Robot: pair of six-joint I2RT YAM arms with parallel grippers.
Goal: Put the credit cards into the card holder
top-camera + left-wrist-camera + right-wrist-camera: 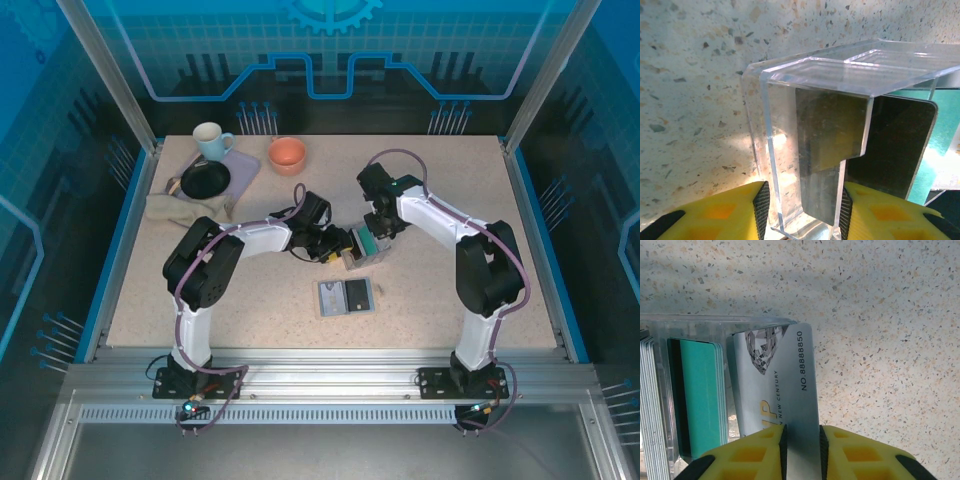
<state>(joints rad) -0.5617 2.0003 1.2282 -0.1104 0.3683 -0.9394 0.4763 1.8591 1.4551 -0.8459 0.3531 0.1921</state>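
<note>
My left gripper (802,206) is shut on the wall of a clear plastic box (840,75) that holds a dark card (900,145) and teal credit cards (942,130). My right gripper (801,445) is closing on the lower end of a silver-grey credit card (785,385) printed with a diamond and a number. That card stands at the box's edge, beside the teal cards (700,395). In the top view both grippers (340,247) (378,232) meet at the box (365,245) mid-table. The card holder (346,297) lies open just in front of them, grey inside.
At the back left stand a white mug (211,140), an orange bowl (287,155), a black plate (205,180) on a purple mat (243,163), and a beige cloth (185,207). Blue rails edge the table.
</note>
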